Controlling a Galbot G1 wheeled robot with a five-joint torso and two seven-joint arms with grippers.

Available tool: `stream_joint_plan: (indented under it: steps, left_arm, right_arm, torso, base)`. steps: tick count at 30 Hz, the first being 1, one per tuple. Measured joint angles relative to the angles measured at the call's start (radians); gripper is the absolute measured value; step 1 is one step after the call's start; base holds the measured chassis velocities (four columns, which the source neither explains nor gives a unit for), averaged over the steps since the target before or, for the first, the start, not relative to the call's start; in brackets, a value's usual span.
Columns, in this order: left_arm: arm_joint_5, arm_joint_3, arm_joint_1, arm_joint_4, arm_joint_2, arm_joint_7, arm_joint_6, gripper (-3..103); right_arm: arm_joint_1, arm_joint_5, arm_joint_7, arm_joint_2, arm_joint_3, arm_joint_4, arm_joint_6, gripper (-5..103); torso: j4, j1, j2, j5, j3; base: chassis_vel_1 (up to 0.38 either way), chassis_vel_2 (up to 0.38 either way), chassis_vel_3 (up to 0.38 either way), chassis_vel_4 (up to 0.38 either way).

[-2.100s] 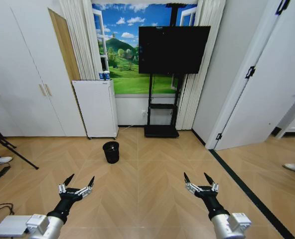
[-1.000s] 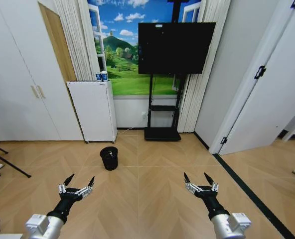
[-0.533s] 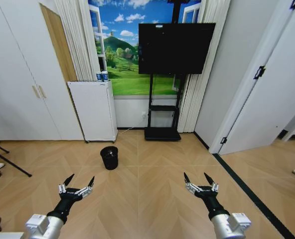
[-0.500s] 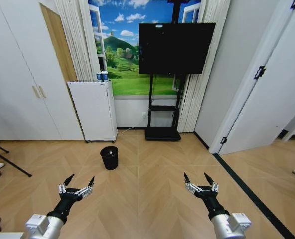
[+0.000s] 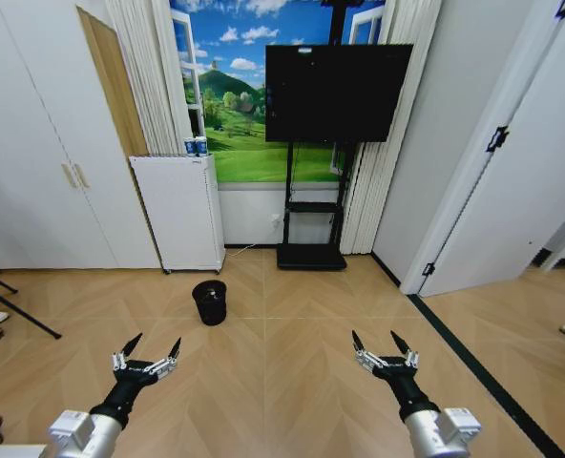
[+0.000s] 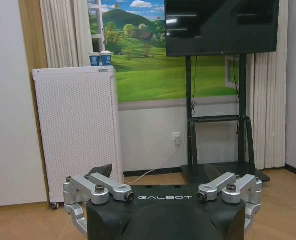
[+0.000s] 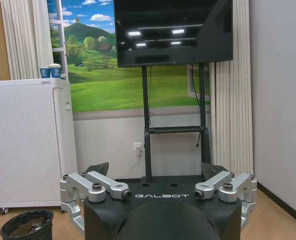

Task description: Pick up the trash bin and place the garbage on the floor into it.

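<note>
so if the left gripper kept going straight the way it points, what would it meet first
Likely the tall white perforated appliance against the wall. The open left gripper points over bare parquet floor, and the small round black trash bin seems to sit to its right, though depth is unclear.

I can't make out the trash bin's (image 5: pixel 209 301) contents; in my right wrist view its base (image 7: pixel 27 225) is cut off.

Both arms reach forward side by side, low and level. The left gripper (image 5: pixel 150 350) points ahead with its dark fingers spread apart and empty; the right gripper (image 5: pixel 381 344), well apart from it, mirrors that pose.
</note>
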Motion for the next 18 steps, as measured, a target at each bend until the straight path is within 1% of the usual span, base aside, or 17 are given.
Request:
stream_joint_plan:
  steps: [18]
  left_arm:
    - [0.000,0.000,0.000,0.000,0.000,0.000,0.000,100]
  right_arm:
    - [0.000,0.000,0.000,0.000,0.000,0.000,0.000,100]
  torso:
    - [0.0000,0.000,0.000,0.0000,0.000]
  base:
    - [0.000,0.000,0.000,0.000]
